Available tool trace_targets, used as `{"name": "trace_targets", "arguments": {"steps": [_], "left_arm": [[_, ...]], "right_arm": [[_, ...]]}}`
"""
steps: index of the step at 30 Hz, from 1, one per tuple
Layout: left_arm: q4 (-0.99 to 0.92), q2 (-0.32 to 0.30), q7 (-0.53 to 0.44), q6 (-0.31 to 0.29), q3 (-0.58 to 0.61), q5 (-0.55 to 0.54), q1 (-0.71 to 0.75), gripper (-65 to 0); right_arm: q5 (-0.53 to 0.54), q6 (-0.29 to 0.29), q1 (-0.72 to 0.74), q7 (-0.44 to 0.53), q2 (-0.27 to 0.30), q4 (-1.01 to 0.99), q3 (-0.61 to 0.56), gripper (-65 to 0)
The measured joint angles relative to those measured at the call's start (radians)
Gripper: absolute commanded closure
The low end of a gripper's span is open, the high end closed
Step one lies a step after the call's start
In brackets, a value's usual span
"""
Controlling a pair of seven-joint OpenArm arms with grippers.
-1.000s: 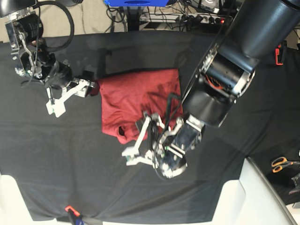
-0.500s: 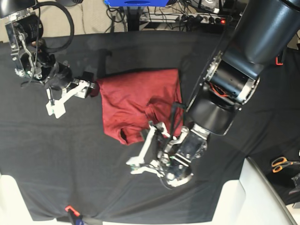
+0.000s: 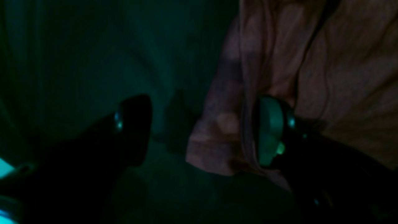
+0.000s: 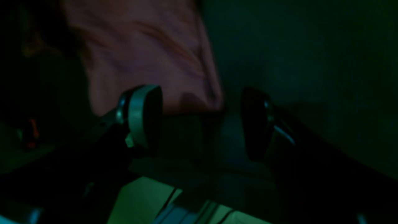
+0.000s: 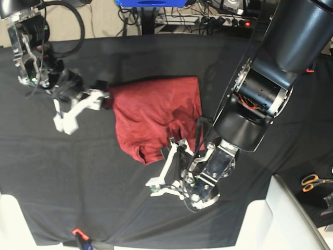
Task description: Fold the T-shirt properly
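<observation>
Two grippers flank the T-shirt (image 5: pixel 156 117), which lies bunched on the black table cloth (image 5: pixel 62 172) a little above the middle. At the shirt's left edge we see the right gripper (image 5: pixel 83 109), jaws spread, one finger above the fabric, nothing clamped. Toward the right, the left gripper (image 5: pixel 165 171) sits at the shirt's lower edge, jaws also apart; in its wrist view one finger (image 3: pixel 270 130) rests against the cloth's hem.

The T-shirt (image 5: pixel 156 117) lies on the table cloth (image 5: pixel 78 172). In the base view the right gripper (image 5: pixel 83 112) is at the shirt's left edge and the left gripper (image 5: pixel 164 172) at its near edge. Scissors (image 5: pixel 314 182) lie well to the shirt's right.
</observation>
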Motion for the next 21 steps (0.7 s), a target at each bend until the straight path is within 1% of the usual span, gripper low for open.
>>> {"name": "trace_targets", "arguments": {"steps": [2,8,9,11,16,18,19,20,21], "left_arm": [[0.000,0.002,-0.003,0.000,0.000,0.000,0.000,-45.6],[-0.011,0.003,-0.007,0.000,0.000,0.000,-0.010,-45.6],[-0.026,0.004,-0.010,0.000,0.000,0.000,-0.016,-45.4],[-0.055,0.004,-0.035,0.000,0.000,0.000,-0.019,-45.4],[-0.107,0.003,-0.069,0.000,0.000,0.003,-0.012,-45.4],[-0.111,0.000,-0.067,0.000,0.000,0.003,-0.011,-45.4],[-0.111,0.001,-0.067,0.000,-0.006,0.003,-0.012,-45.4],[-0.111,0.002,-0.070,0.000,-0.007,0.003,-0.014,-45.4],[-0.111,0.003,-0.070,0.000,-0.007,0.003,-0.015,-45.4]], "right_arm": [[0.014,0.011,0.005,-0.002,-0.004,0.031,-0.014,-36.3],[0.006,0.001,0.008,-0.008,0.000,0.032,-0.015,-36.3],[0.006,0.000,0.018,-0.032,-0.001,0.031,-0.020,-36.3],[0.002,-0.002,0.064,-0.090,0.000,0.031,-0.068,-36.2],[0.011,0.007,0.232,-0.142,-0.008,0.031,-0.207,-36.2],[0.006,0.002,0.271,-0.165,-0.009,0.027,-0.247,-36.0],[0.007,-0.002,0.283,-0.181,-0.019,0.019,-0.256,-35.7],[0.007,-0.001,0.289,-0.200,-0.037,0.003,-0.258,-33.8],[0.008,-0.001,0.294,-0.224,-0.057,-0.016,-0.261,-30.3]]}}
